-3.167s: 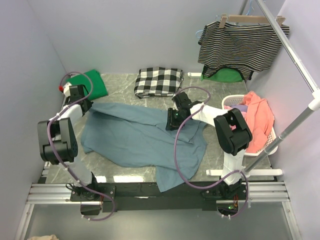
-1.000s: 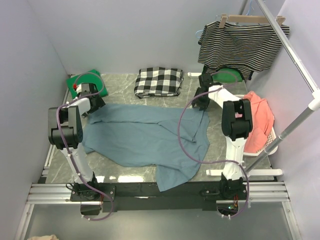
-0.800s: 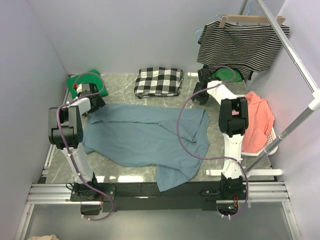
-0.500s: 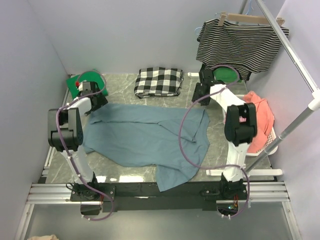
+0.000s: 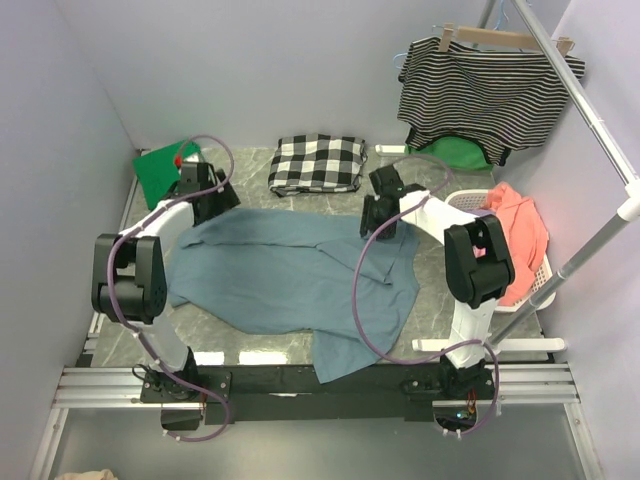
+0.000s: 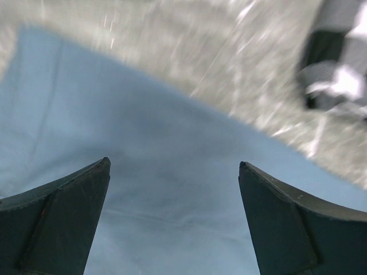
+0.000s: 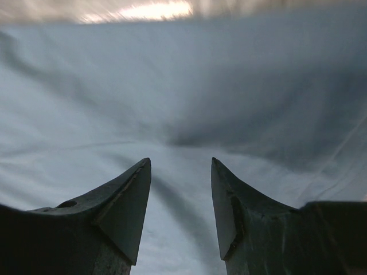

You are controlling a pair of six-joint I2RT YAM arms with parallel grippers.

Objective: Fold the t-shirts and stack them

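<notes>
Green cotton first: the bright green t-shirt [image 5: 160, 172] lies flat in the far-left corner of the desk [image 5: 248, 166], right by the left arm, so it is at some risk of being caught for now.

Just beside it, the left end effector [image 6: 172, 166] hovers over the far-left edge of the slate-blue t-shirt [image 5: 285, 280] with its fingers spread wide and nothing between them. A descent from here could land on the flat of the cloth, not on its hem, and gather a thick bunch or only the top layer.

The slate-blue t-shirt sprawls skewed across the middle of the desk. Its right side is doubled over itself and its near corner droops over the desk's front edge. A pull towards the front might let the whole garment slide off.

The right arm's purple cable [image 5: 358, 300] loops down over that doubled part and may drag or snag the cloth when the arm swings.

Further right, the right end effector [image 7: 180, 163] sits low over the blue fabric, fingers partly apart and apparently pinching nothing. If the two arms close at unmatched points, the fold will likely come out crooked. The white basket [image 5: 462, 203] stands close behind the right arm — a wide sweep could knock it.
</notes>
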